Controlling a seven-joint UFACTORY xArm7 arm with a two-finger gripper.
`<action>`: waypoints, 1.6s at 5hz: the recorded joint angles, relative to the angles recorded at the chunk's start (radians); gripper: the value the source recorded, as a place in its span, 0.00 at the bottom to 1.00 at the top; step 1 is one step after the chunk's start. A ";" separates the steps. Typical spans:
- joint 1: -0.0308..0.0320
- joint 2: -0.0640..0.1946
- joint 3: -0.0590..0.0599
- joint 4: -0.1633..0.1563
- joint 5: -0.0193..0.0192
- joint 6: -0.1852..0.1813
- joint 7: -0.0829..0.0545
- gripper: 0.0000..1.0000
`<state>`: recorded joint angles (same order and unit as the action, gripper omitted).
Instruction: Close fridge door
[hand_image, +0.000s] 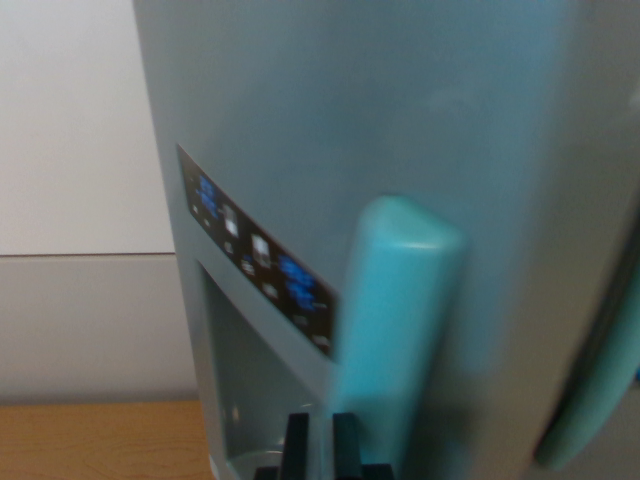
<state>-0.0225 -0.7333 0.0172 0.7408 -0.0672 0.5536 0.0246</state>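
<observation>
Fingers: two dark fingers (296, 440) show at the bottom edge of the wrist view, tips up, standing parallel with a narrow pale gap between them. Nothing sits in that gap; they hold nothing. The gap is slim, so they look nearly closed, with only a slit left.

Gripper: gripper (319, 428) sits low in the frame, close against the front of the fridge.

Fridge door: fridge door (330, 110) fills most of the view, pale blue-grey, directly ahead of and above the fingers. Picture is motion-blurred.

Handle: teal handle (395, 320) lies just to the wrist view's right of the fingertips and above them, near or perhaps touching; blur prevents saying which. Its long axis runs nearly upright, leaning slightly to the right toward its rounded top end.

Second handle: another teal handle (598, 385) curves along the wrist view's right edge, beside a dark seam, well apart from the fingers.

Dispenser recess: dispenser recess (250, 385) opens in the door just to the wrist view's left of the fingers, its floor level with their tips.

Key relation: judged, the door surface lies straight in front of the fingers, so the closing push would run forward into the panel near the handle, not sideways.

Writing: control panel (255, 250) is a dark slanted strip with blue and white lit symbols; none legible. No brand name readable.

Surroundings: wooden desk (95, 440) at lower left, white wall (70, 130) behind.
</observation>
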 joint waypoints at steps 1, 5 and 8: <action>0.0000 0.047 -0.001 0.029 0.0000 0.000 0.000 1.00; -0.0008 0.131 -0.042 0.074 0.0000 -0.012 0.000 1.00; -0.0008 0.172 -0.077 0.095 0.0000 -0.019 0.000 1.00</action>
<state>-0.0232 -0.5614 -0.0602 0.8354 -0.0672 0.5342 0.0246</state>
